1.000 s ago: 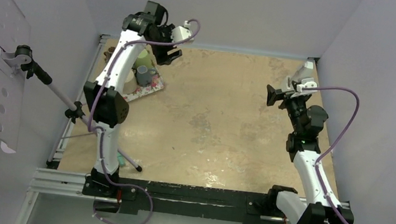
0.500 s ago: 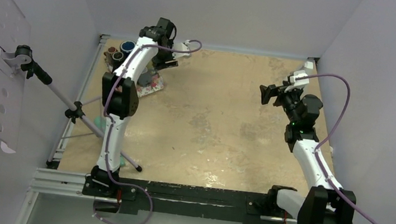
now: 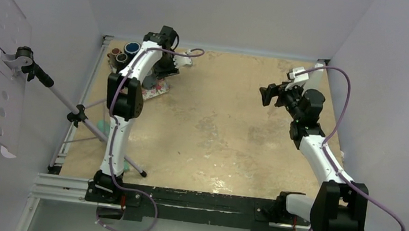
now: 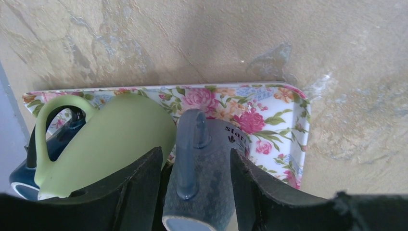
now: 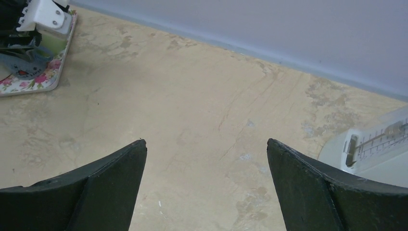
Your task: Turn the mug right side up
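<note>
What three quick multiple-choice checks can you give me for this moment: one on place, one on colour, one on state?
1. Where is the grey mug?
A. On the floral tray, flanked by the left claw
B. On bare table at the near edge
C. Off the table entirely

2. What colour is the neighbouring mug?
A. Red
B. Green
C. White

3. How is the right claw?
A. Shut on a mug
B. Shut, empty
C. Open, empty

Answers:
1 A: the left wrist view shows the grey mug over the flowered tray, with a finger on each side.
2 B: the neighbouring mug is pale green.
3 C: the right wrist view shows wide jaws with only table between them.
</note>
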### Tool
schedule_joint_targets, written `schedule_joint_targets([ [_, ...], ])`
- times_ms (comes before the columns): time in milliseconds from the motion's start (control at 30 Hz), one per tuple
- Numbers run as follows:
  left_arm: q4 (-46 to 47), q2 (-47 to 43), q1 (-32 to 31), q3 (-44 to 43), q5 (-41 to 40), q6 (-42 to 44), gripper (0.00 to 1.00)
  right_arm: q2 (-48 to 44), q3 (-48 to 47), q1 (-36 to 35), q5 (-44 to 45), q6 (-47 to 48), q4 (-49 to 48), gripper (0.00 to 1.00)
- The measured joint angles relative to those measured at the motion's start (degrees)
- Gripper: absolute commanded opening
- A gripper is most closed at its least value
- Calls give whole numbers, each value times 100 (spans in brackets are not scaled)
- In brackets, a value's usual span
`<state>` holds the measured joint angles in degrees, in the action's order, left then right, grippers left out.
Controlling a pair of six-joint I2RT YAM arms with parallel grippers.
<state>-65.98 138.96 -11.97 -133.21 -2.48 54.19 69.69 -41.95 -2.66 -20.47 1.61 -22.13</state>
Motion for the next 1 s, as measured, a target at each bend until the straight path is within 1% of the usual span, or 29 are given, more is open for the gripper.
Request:
schedule_joint_targets([
  [133, 105, 166, 2, 0, -212, 4, 54, 33, -85, -7, 2, 37, 50, 99],
  [200, 216, 229, 7, 61, -286, 9, 50, 42, -98, -24, 4, 48, 61, 99],
  [233, 306, 249, 9, 125, -345, 33, 47, 44, -107, -28, 7, 48, 63, 99],
  [267, 380, 260, 11, 175, -378, 37, 40, 46, -111, -31, 9, 46, 68, 99],
  [367, 629, 317, 13, 223, -433, 42, 7, 50, -131, -48, 7, 46, 76, 99],
  [400, 667, 321, 17, 223, -411, 24, 0, 55, -157, -61, 9, 42, 101, 99],
  [633, 590, 247, 13, 229, -87, -155, 0, 4, -240, -101, 46, 46, 173, 99],
  [733, 415, 105, 37, 284, 254, -428, 0, -87, -240, -114, 57, 31, 210, 98],
  [900, 144, -442, 55, 284, 1082, -1351, 0, -168, -411, -328, 181, -188, 352, 99],
  [1000, 157, -901, 55, 280, 1604, -2129, 0, -92, -579, -798, 278, -527, 332, 99],
])
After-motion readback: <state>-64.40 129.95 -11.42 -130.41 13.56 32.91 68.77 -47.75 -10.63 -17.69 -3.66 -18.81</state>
